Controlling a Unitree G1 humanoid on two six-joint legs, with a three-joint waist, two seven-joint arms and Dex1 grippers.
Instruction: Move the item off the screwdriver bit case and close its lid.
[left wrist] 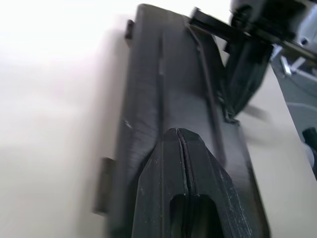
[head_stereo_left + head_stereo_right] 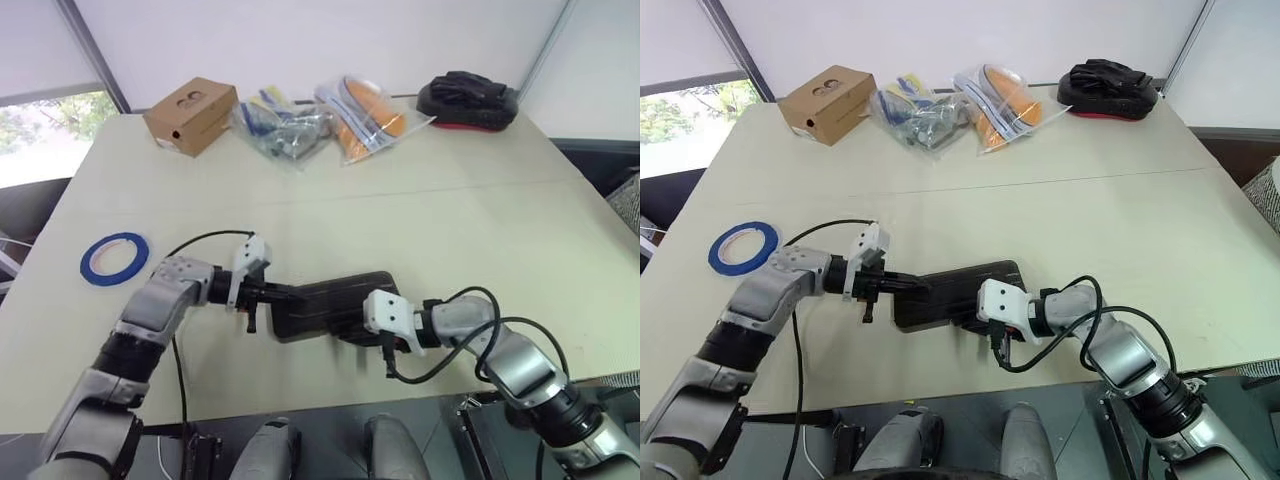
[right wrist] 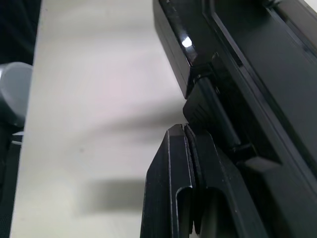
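The screwdriver bit case (image 2: pixel 335 305) lies flat near the front edge of the table (image 2: pixel 480 220), between the two arms, and its lid (image 2: pixel 962 287) looks down on it. The blue tape roll (image 2: pixel 114 256) lies flat on the table, well apart from the case, off to the robot's left. The left gripper (image 2: pixel 288 294) has its fingers pressed together and its tip is moving over the case's left end. The right gripper (image 2: pixel 992 322) is closed too, holding nothing, and sits at the case's right front edge. At the far side of the table stand a brown cardboard box (image 2: pixel 190 115), some clear plastic bags (image 2: pixel 320 122) with things inside, and a black and red pad (image 2: pixel 467 101). Nothing lies on the case.
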